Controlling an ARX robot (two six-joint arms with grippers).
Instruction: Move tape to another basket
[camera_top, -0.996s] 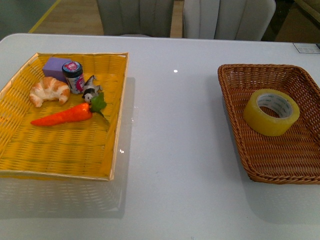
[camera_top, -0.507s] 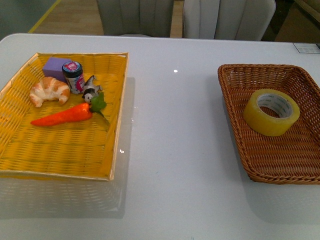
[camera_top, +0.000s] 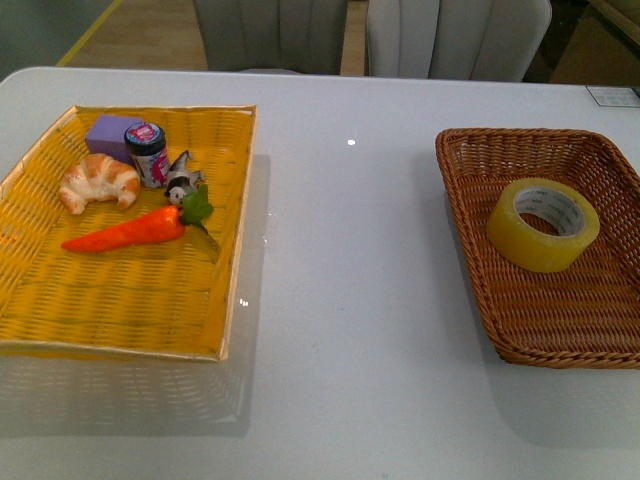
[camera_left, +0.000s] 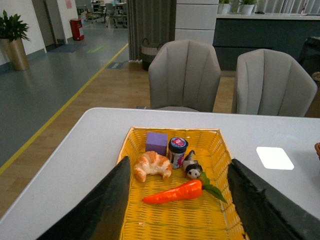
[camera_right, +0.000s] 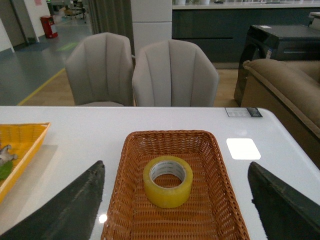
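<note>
In the right wrist view the right gripper (camera_right: 175, 210) is spread wide, its two dark fingers (camera_right: 70, 210) framing the lower corners of the picture with nothing between them. Centred in that gap, below the middle of the frame, sits the basket (camera_right: 131, 180), brown woven wicker with raised sides, resting on the white table (camera_right: 80, 135). The tape (camera_right: 167, 181) lies flat on the basket floor, hole upward, near the basket's middle and clear of all four walls; it is the only thing inside. At the left edge a corner of the yellow tray (camera_right: 20, 145) shows.

In the left wrist view the left gripper (camera_left: 175, 210) is likewise spread apart and holds nothing, its fingers (camera_left: 97, 210) standing at the lower left and lower right. Between them lies the yellow tray (camera_left: 129, 145), flat with low sides. Toward its far end stand a purple block (camera_left: 156, 143) and a small dark jar (camera_left: 178, 151) just beside it. A croissant (camera_left: 152, 165) lies left of the jar, a small black-and-white toy (camera_left: 192, 169) right of it, and an orange carrot (camera_left: 175, 192) with green leaves lies across the tray nearer the camera.

In the front view neither arm shows. The tray (camera_top: 235, 200) fills the left half, its five things crowded in its upper left part; the basket (camera_top: 470, 230) sits at the right edge, well apart from the tray, with the tape (camera_top: 543, 224) in its upper half.
</note>
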